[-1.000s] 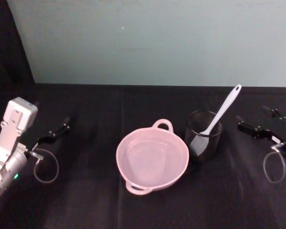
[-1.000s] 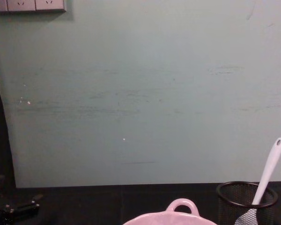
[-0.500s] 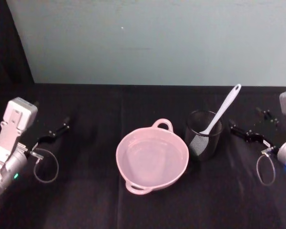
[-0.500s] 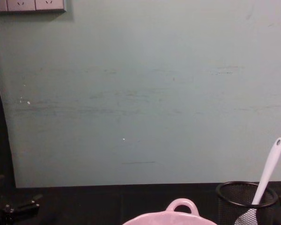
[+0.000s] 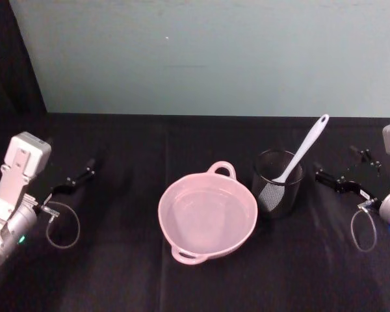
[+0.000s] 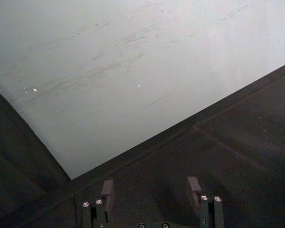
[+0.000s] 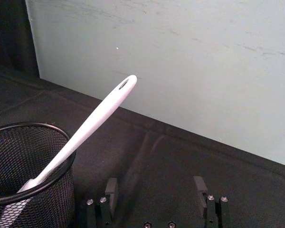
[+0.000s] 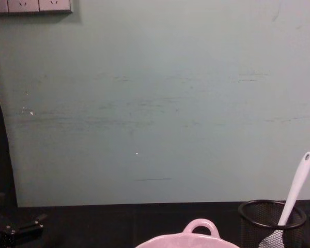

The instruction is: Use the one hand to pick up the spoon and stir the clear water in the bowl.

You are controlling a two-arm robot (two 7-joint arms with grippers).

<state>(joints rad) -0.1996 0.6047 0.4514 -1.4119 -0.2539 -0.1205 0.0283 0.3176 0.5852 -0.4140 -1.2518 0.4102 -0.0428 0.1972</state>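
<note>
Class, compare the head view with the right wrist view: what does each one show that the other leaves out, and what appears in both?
Head view alone: the whole pink bowl, and the left end effector open, low on the left side.

Right wrist view alone: the right end effector's fingers seen from behind, spread apart.

Both: the spoon standing tilted in the black mesh cup, the black tabletop, the pale wall.

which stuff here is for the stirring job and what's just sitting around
For the job: spoon, standing in the mesh cup; bowl; right gripper, open, beside the cup.
Just there: mesh cup; left gripper, open, parked at the left; wall sockets.
</note>
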